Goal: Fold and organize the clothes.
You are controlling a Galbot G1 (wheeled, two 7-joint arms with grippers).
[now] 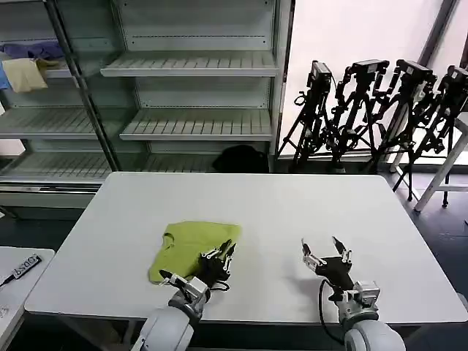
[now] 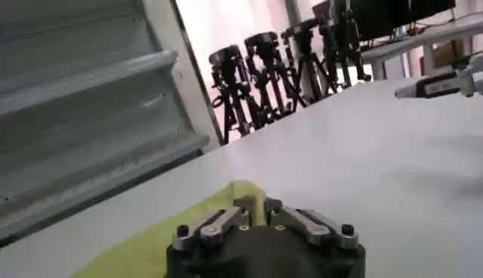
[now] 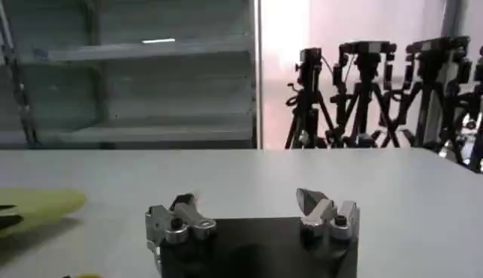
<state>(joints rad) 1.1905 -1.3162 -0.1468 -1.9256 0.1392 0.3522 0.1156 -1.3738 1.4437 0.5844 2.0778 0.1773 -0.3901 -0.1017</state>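
Note:
The clothes are one lime yellow-green T-shirt, lying folded into a small rough square near the front left of the white table. My left gripper is at the shirt's right edge, low over the table. Its fingers are open by the green cloth. My right gripper hovers over bare table to the right of the shirt, open and holding nothing. The shirt's edge shows off to one side in the right wrist view.
Grey shelving stands behind the table, with a pale yellow cloth and a blue-purple cloth on its upper left shelf. Camera tripods crowd the back right. A low side table is at the left.

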